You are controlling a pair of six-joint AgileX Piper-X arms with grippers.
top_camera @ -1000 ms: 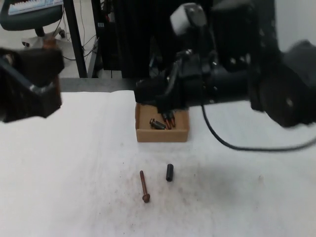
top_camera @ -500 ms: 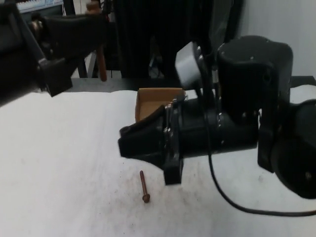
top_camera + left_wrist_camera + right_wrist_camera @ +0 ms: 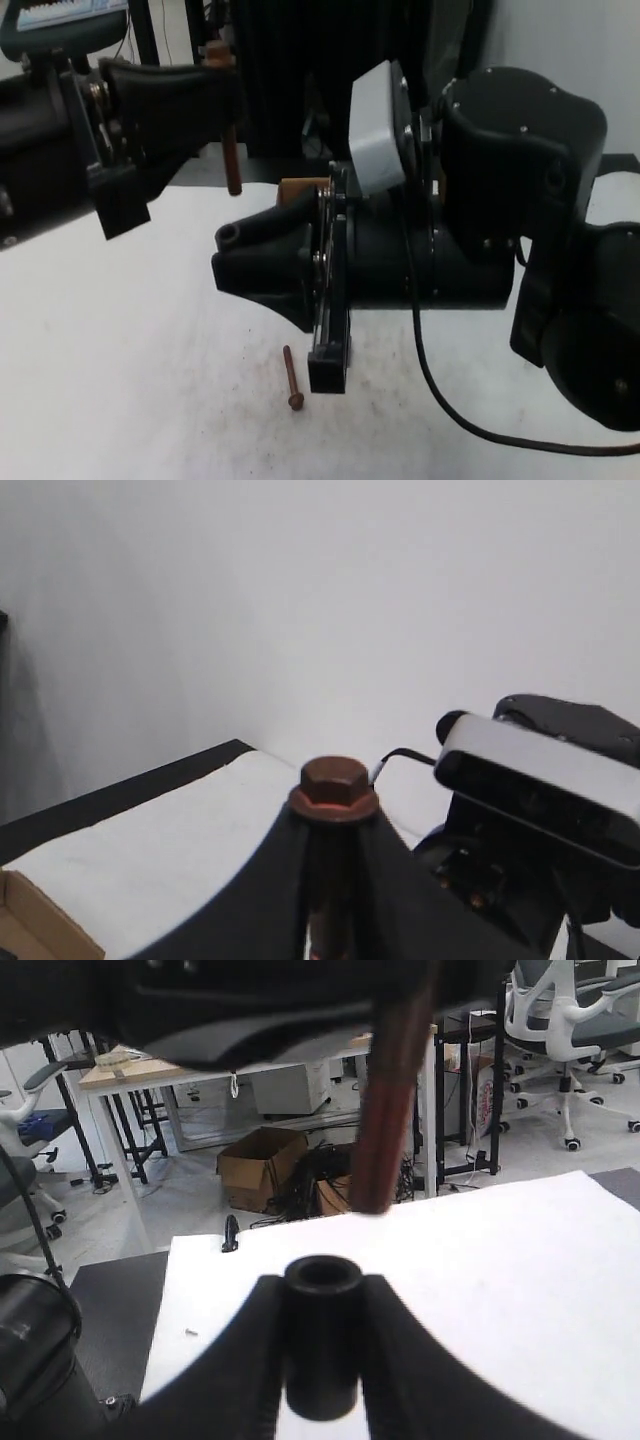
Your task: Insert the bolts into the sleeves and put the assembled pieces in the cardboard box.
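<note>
Left gripper (image 3: 332,880) clamped on bolt (image 3: 333,785), shaft upright, head up. Right gripper (image 3: 322,1380) clamped on sleeve (image 3: 322,1335), bore open. Bolt tip sits just above sleeve mouth, not yet entered.

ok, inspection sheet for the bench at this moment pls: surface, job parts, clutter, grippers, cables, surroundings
Surface: white cover on the bench, dark smudges near the middle.
Job's things: held bolt upright just above the sleeve, tip not yet in; loose bolt lying on the cover; cardboard box mostly hidden behind the right arm.
Clutter: small dark item at the cover's edge, too small to tell.
Grippers: left gripper shut on the held bolt; right gripper shut on the sleeve.
Cables: black cable trails from the right arm over the cover.
Surroundings: office chairs, cartons on the floor.
</note>
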